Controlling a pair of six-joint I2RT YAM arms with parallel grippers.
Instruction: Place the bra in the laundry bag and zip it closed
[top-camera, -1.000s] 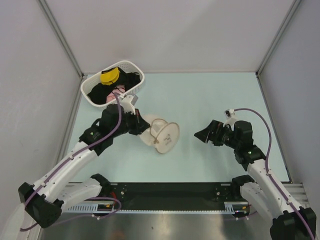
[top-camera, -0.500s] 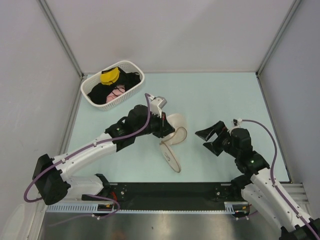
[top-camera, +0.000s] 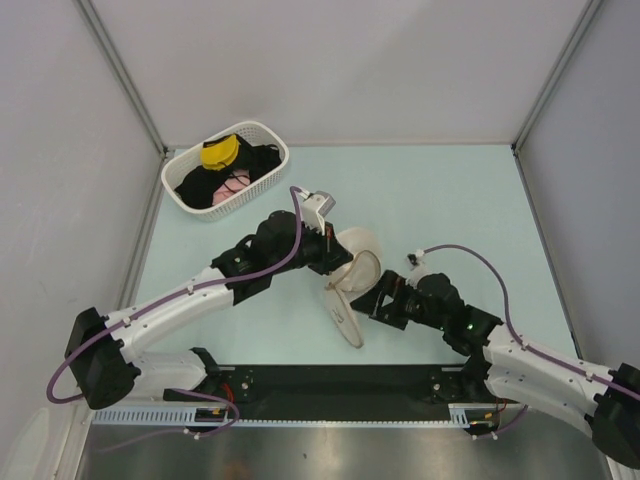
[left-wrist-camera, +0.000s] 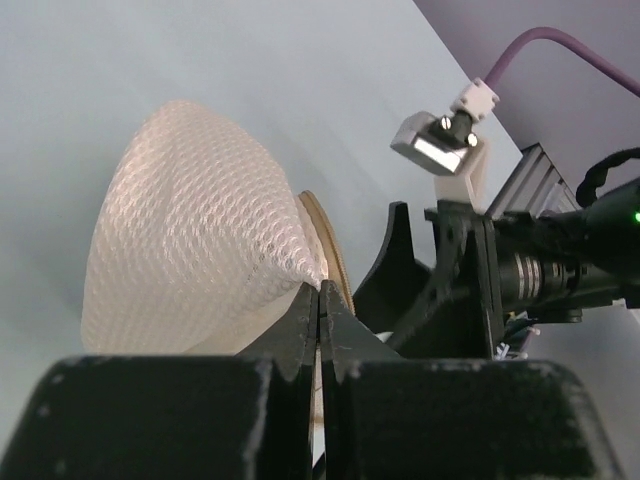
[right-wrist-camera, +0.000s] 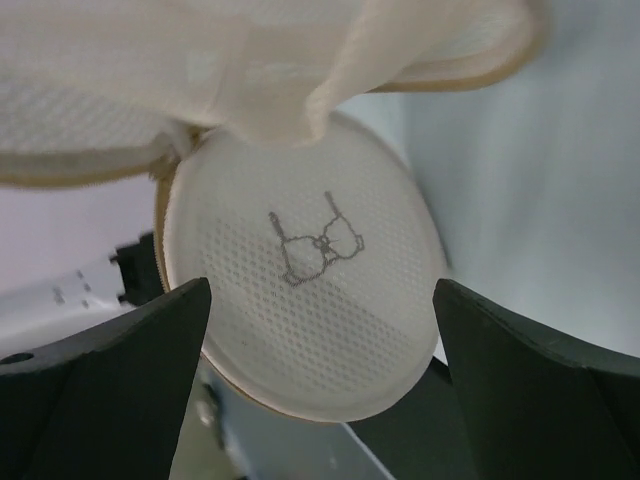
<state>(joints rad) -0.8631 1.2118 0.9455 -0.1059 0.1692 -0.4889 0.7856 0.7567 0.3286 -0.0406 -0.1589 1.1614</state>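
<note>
The laundry bag (top-camera: 357, 256) hangs open in mid-air at the table's centre. My left gripper (top-camera: 337, 266) is shut on the rim of its upper mesh dome (left-wrist-camera: 190, 240), with the fingertips pinched together on the rim (left-wrist-camera: 320, 292). The lower half (top-camera: 346, 320) dangles below. In the right wrist view its face with the bra icon (right-wrist-camera: 305, 300) sits just beyond my open right gripper (right-wrist-camera: 322, 295), which is at the bag's right side (top-camera: 373, 302) and holds nothing. The yellow bra (top-camera: 220, 152) lies in the basket at the back left.
The white slotted basket (top-camera: 268, 172) at the back left also holds black and pink garments (top-camera: 228, 183). Grey walls close in the left, back and right sides. The arm bases and a black rail (top-camera: 330, 385) run along the near edge.
My left gripper carried the bag to the right, and the bag fell open with its lower half hanging. My right gripper then swung left, close to that hanging half.
</note>
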